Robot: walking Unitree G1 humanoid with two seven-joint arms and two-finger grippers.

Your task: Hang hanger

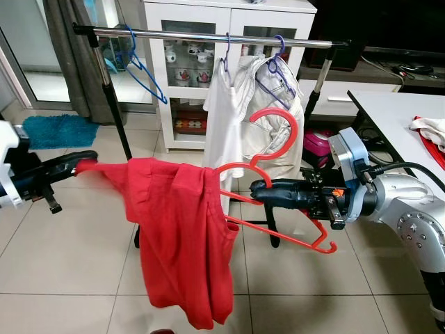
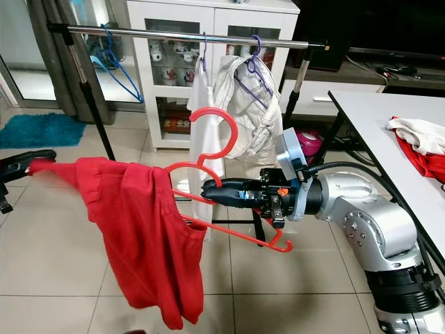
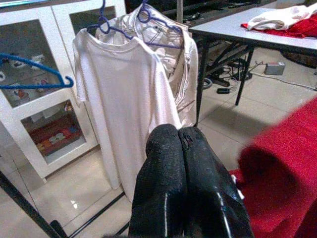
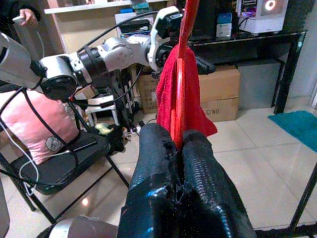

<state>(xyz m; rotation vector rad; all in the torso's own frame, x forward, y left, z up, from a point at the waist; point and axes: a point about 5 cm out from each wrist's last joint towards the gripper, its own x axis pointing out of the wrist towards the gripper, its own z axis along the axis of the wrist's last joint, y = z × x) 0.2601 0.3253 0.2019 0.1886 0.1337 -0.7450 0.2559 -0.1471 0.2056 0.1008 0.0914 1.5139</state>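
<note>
Tilted red hanger [image 1: 278,177], red garment [image 1: 177,236] draped

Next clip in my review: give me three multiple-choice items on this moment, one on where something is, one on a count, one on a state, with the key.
1. Where is the red hanger?
A. On the rail
B. In the right gripper, below the rail
C. On the floor

2. How many hangers hang on the rail?
A. One
B. Three
C. Five

3. How is the red shirt?
A. Folded on the table
B. Lying on the floor
C. Draped over one end of the hanger, one sleeve at the left gripper

Key: 1 B, the black fingers clamp its neck; 2 B, one blue, two purple; 3 C, it sags between hanger and left gripper.
</note>
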